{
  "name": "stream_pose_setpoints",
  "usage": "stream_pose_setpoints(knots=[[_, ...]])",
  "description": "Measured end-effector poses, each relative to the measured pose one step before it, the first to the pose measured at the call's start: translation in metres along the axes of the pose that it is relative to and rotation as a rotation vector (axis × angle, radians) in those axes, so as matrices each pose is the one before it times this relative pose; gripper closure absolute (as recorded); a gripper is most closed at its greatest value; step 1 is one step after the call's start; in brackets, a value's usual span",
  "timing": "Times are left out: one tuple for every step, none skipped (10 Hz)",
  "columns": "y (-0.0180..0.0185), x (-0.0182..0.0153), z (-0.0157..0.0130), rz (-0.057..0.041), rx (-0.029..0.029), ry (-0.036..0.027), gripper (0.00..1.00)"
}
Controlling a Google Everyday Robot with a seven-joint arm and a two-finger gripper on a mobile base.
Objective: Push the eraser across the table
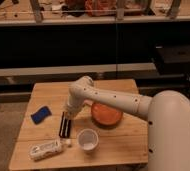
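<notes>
The eraser (65, 124) is a long narrow black block with a pale stripe, lying lengthwise on the light wooden table (113, 145), left of centre. My white arm reaches in from the right, and the gripper (68, 111) points down right at the eraser's far end, touching or nearly touching it.
A blue pad (40, 114) lies left of the eraser. A white tube-like bottle (47, 148) lies at the front left. A white cup (88, 139) stands in front of an orange bowl (107, 114). Dark shelving stands behind the table.
</notes>
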State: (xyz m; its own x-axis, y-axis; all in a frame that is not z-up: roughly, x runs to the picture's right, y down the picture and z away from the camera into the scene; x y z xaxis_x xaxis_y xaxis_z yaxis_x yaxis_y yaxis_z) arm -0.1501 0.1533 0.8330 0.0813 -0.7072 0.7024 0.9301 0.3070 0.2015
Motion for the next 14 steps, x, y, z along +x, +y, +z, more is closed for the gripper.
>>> stream_pose_setpoints(knots=[[-0.00118,-0.00121,-0.00015,-0.03820,-0.00991,0.01608,0.99],[0.00161,-0.00057,-0.00193,-0.04766,-0.01001,0.02289,1.00],[0.00324,0.00065,-0.00270,-0.02235,-0.01030,0.01876,1.00],[0.00377,0.00064,-0.00246,-0.00184,-0.00016,0.01569,1.00],[0.00911,0.00390,-0.00390,0.01580,-0.00156,0.01693,1.00],[0.00977,0.00351,-0.00232,0.02322,-0.00402,0.00622,1.00],[0.00318,0.00202,0.00126,0.02001,-0.00834,-0.00500,1.00],[0.00408,0.00175,0.00269,0.01681,-0.01252,-0.00754,1.00],[0.00619,0.00188,0.00459,0.01978,-0.01400,-0.01326,1.00],[0.00555,0.00096,0.00555,0.01525,-0.00847,-0.01331,1.00],[0.00230,-0.00284,0.00819,-0.00723,-0.00025,-0.01502,1.00],[0.00151,-0.00459,0.00765,-0.01658,0.00361,-0.01177,1.00],[0.00084,-0.00698,0.00569,-0.02844,0.01367,-0.01333,1.00],[-0.00138,-0.00675,0.00292,-0.02747,0.01801,-0.01152,1.00]])
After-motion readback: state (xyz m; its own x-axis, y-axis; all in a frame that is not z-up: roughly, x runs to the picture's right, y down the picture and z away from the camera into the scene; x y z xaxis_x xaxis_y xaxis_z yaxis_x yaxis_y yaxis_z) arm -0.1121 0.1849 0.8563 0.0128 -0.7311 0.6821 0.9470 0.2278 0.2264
